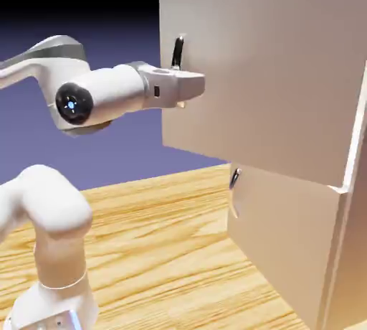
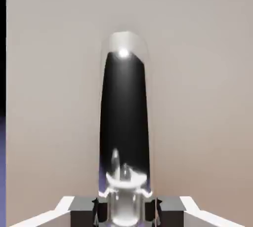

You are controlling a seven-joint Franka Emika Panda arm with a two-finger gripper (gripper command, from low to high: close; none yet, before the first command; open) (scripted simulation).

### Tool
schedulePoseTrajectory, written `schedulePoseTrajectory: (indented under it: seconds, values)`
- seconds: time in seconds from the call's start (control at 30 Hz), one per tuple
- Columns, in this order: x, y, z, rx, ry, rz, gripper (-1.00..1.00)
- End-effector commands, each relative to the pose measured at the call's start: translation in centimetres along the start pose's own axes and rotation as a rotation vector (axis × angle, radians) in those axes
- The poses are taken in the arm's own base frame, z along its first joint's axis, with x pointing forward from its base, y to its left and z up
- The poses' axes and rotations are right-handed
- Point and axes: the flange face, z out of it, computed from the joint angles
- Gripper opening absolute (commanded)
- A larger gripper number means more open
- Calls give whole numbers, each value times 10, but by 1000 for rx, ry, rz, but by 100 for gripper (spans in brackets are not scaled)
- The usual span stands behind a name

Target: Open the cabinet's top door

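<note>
In the exterior view the cabinet [image 1: 287, 235] fills the right half of the frame, a plain matte beige-pink box with flat, sharp-edged panels. Its top door [image 1: 265, 70] stands swung out from the body, its free edge toward the frame's centre, so the step in hand reads as the pull itself, already well along. The white arm reaches in from the left, and the tool [image 1: 188, 85] sits at upper centre against that free edge, just below the visible upper end of the dark curved handle [image 1: 177, 52]. The shorter lower door [image 1: 283, 246] lies shut, with its own small handle [image 1: 234, 178]. The tabletop [image 1: 165, 250] is pale wood with wavy grain.

In the hand view the door panel [image 2: 197, 73] fills the frame as smooth, featureless beige. The handle [image 2: 123, 117] runs up the middle as a glossy rounded bar, black with bright metallic glints. Its lower end sits between the grey fingertips [image 2: 81, 211] at the bottom edge: the tool [image 2: 123, 210] is closed tight on the bar.

Next, I judge, the pull should follow the door's arc about its hinge, the wrist turning with it so the slick bar does not slip free.
</note>
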Motion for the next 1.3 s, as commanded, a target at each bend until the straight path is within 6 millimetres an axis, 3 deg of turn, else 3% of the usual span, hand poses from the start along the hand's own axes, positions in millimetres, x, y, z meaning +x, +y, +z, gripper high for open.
schedulePoseTrajectory:
  seconds: [0.0, 0.37, 0.73, 1.0, 1.27]
  values:
    - [2, 2, -6, 13, -13, 1, -100]
    - [33, 34, -85, 178, -178, 1, -100]
    - [89, 90, -165, 383, -383, 1, -100]
    - [132, 133, -203, 513, -512, 1, -100]
    - [173, 173, -226, 625, -624, 1, -100]
